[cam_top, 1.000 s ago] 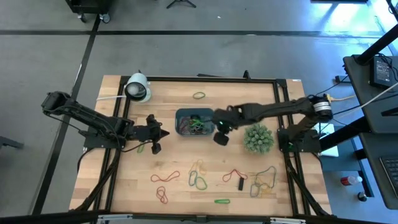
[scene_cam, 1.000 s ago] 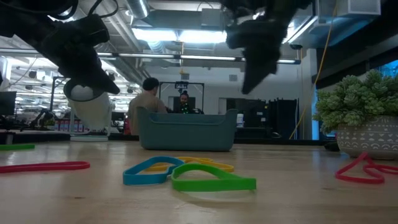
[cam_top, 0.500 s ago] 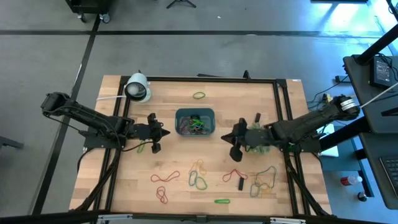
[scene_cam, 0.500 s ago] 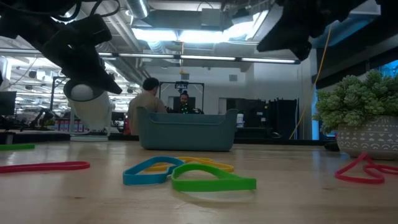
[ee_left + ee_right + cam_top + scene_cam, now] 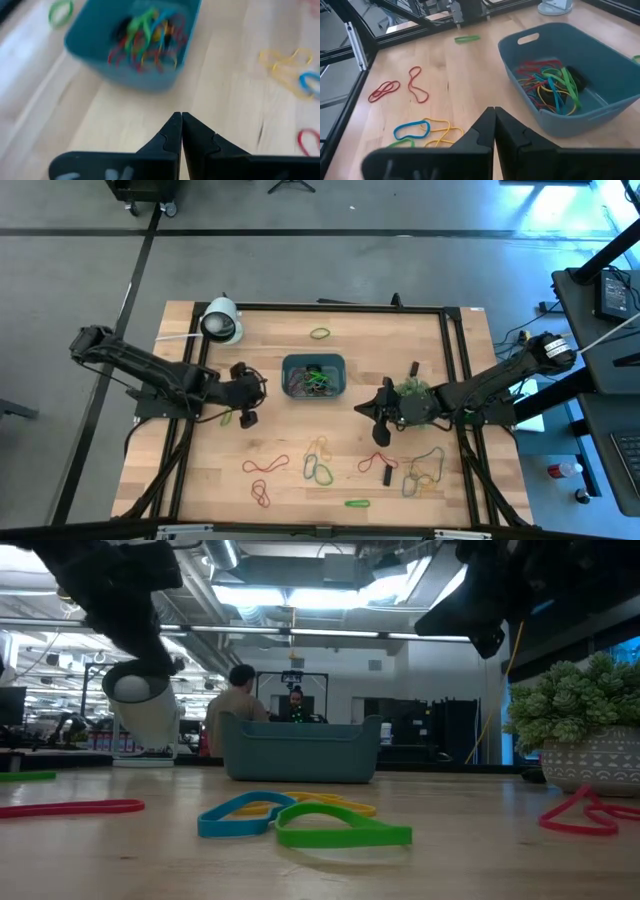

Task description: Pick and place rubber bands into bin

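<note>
One bin (image 5: 314, 375) sits mid-surface (image 5: 280, 440), holding a tangle of rubber bands (image 5: 547, 87) too knotted to count. Loose bands lie in front of it, including one blue (image 5: 232, 818) and one green (image 5: 345, 830). Two grippers hover: the left gripper (image 5: 252, 390) beside the bin, the right gripper (image 5: 378, 412) opposite, both closed tight, gripping nothing.

Blue-teal bin (image 5: 313, 375) upright mid-table, holding a tangle of red, green, yellow bands (image 5: 547, 87). Loose rubber bands (image 5: 318, 462) flat on wood nearer the front edge; one green loop (image 5: 320, 333) beyond bin.
</note>
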{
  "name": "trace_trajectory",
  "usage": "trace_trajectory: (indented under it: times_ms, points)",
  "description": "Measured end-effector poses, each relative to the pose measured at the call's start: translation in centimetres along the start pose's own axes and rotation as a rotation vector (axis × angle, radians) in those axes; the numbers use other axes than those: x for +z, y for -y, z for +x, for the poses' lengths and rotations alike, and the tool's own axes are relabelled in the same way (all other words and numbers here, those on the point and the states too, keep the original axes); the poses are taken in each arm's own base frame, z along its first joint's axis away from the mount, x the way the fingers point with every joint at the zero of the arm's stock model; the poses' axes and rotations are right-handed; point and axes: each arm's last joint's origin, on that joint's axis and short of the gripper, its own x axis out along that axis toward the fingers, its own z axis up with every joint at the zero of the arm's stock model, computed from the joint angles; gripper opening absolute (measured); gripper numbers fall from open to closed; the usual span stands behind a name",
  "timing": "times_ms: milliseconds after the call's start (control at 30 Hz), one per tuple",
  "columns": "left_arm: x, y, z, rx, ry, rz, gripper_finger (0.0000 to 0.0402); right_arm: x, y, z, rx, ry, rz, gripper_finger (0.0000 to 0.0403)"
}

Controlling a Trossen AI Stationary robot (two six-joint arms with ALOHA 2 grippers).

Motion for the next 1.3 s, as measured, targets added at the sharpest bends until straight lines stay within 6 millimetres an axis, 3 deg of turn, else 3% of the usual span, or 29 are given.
trace_trajectory:
  times_ms: [300, 833, 1100, 1300]
  points:
    - [-2.1, 1.0, 0.0, 0.143, -0.315, -0.153, 0.0017, 0.0, 0.0, 0.0, 0.001, 0.0, -0.025, 0.0013]
    - [-4.2, 1.8, 1.0, 0.27, -0.531, -0.497, 0.012, 0.0, 0.0, 0.0, -0.001, -0.004, -0.031, 0.0013]
    - [-8.3, 0.9, 3.1, 0.45, -0.71, -0.606, 0.0122, -0.1, 0.0, 0.0, -0.003, -0.009, -0.052, 0.0013]
    - [-9.1, 0.8, 3.6, 0.418, -0.71, -0.606, 0.0096, -0.1, 0.0, 0.0, -0.003, -0.009, -0.055, 0.0013]
